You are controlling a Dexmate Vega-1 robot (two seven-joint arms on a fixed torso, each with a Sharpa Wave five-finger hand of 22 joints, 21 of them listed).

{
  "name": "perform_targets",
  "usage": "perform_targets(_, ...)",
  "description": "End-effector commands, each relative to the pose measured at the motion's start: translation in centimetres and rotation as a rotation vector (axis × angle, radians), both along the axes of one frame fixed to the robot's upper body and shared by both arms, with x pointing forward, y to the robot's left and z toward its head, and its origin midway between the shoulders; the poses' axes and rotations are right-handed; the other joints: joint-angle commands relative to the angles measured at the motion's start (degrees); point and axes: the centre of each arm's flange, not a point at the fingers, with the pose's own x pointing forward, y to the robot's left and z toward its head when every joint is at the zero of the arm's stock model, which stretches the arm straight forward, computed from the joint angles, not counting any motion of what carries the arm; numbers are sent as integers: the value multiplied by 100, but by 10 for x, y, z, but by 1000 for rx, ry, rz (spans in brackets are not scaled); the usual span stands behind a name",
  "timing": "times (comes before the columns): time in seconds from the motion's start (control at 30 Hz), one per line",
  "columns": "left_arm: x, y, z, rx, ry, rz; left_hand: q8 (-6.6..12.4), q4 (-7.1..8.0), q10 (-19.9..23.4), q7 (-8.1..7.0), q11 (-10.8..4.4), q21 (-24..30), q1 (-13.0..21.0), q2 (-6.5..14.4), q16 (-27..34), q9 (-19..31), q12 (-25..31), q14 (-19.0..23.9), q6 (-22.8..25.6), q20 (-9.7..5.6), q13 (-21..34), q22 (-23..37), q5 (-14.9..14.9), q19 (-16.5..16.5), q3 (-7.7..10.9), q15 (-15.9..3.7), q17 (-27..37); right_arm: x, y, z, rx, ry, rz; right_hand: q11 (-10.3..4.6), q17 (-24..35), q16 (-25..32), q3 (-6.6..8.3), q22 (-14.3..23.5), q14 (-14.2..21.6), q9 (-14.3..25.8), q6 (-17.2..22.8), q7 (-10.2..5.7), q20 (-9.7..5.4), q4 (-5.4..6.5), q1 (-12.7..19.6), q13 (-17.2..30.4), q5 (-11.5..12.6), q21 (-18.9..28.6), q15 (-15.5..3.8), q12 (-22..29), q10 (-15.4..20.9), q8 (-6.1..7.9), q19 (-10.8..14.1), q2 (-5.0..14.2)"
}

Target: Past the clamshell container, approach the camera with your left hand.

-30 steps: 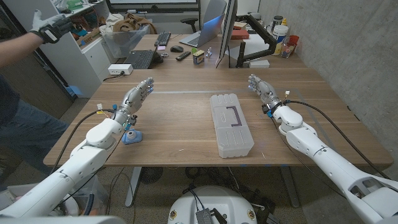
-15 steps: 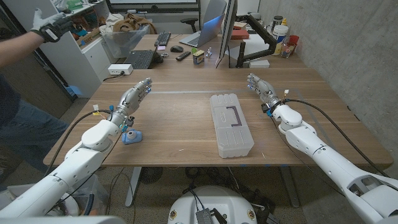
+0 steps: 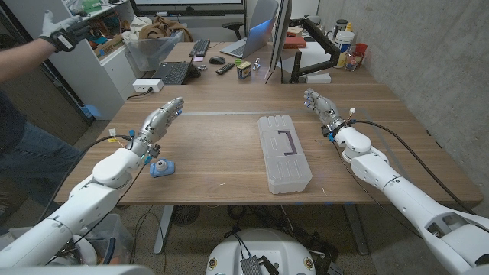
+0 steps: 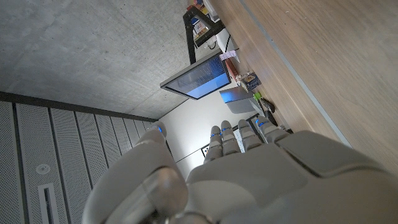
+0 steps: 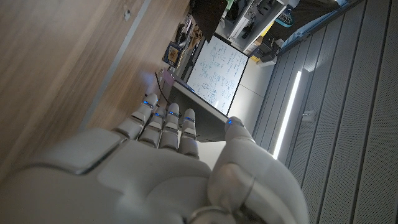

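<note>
Left hand raised over the table's left side, fingers stretched out and close together, holding nothing. Small blue camera sits on the wooden table just beside the left forearm, nearer the front edge. Clamshell container lies mid-table, closed, well apart from both hands. Right hand on the right side, fingers extended, empty.

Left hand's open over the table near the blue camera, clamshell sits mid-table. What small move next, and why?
Probably draw the left hand back and down toward the small blue camera. The hand holds nothing, fingers extended, and sits farther up the table than the camera, which lies near the front edge beside the forearm. The clamshell container lies well aside, out of that path.
</note>
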Motion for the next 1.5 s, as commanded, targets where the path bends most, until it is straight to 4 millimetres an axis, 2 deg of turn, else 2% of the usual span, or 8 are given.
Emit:
perform_targets(0.03, -13, 13, 4, 54, 0, 46, 27, -56, 20, 12, -19, 38, 52, 0, 39, 20, 13, 37, 22, 63, 24, 19, -21, -9, 5, -2, 10, 4, 1, 1, -4, 7, -3, -6, 23, -11, 3, 29, 46, 23, 22, -24, -87, -26, 26, 18, 27, -6, -11, -1, 67, -1, 55, 23)
perform_targets(1.13, -43, 29, 9, 196, -23, 109, 36, -96, 65, -35, -32, 48, 104, -4, 56, 23, 25, 103, 68, 108, 26, 23, -49, 3, 4, -7, 14, 5, 3, 8, -34, 11, -28, -14, 22, -18, 0, 31, 51, 24, 24, -23, -79, -33, 19, 19, 25, -67, -12, -7, 70, -3, 78, 24)
perform_targets(1.5, -62, 31, 9, 222, -37, 117, 37, -109, 95, -39, -36, 52, 121, -4, 63, 23, 34, 131, 78, 126, 27, 24, -54, 8, 5, -7, 16, 3, 1, 14, 1, -10, -20, -17, 23, -19, -2, 32, 54, 24, 27, -18, -79, -34, 13, 19, 24, -86, -6, -10, 67, -3, 87, 22)
